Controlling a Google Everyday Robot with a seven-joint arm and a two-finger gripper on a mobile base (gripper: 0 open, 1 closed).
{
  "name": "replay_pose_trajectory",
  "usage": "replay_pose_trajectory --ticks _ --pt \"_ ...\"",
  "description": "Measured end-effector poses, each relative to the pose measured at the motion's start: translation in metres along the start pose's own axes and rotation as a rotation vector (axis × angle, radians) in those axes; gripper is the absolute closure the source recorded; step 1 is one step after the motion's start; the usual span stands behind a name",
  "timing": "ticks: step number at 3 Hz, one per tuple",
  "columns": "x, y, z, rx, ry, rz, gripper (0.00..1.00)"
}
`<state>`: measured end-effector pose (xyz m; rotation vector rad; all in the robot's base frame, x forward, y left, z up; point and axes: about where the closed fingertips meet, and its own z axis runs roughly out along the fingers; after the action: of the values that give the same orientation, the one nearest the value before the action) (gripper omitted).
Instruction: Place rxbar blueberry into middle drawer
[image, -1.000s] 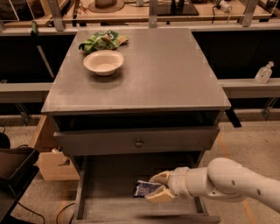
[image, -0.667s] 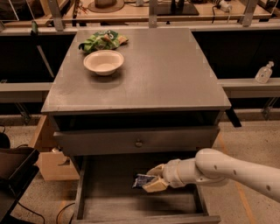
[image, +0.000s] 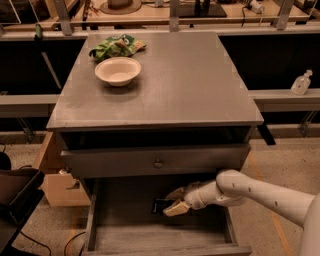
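Camera view: wide shallow grey wooden middle drawer (image: 131, 226) pulled out towards the near edge, below a grey drawer front with a small round knob (image: 158, 163); white robot arm (image: 262, 193) reaches in from the right; gripper (image: 168, 204) low over the drawer floor, right of centre, tan fingers (image: 176, 208) closed on the right end of the small dark navy-blue rxbar blueberry (image: 158, 205); bar lies inside the drawer, roughly mid-floor; on the grey cabinet top (image: 185, 85), far left, pale round bowl (image: 117, 70); green snack bag (image: 116, 46) just behind it.
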<state>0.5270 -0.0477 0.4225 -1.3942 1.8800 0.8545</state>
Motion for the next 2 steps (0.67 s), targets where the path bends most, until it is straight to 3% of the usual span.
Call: replay_pose_trajectory --ticks 1,2 --pt "0.0197 0.0009 -0.0057 0.020 -0.042 -0.109 0.98" --pt "0.0169 0.0016 -0.0027 0.013 -0.039 -0.103 0.74"
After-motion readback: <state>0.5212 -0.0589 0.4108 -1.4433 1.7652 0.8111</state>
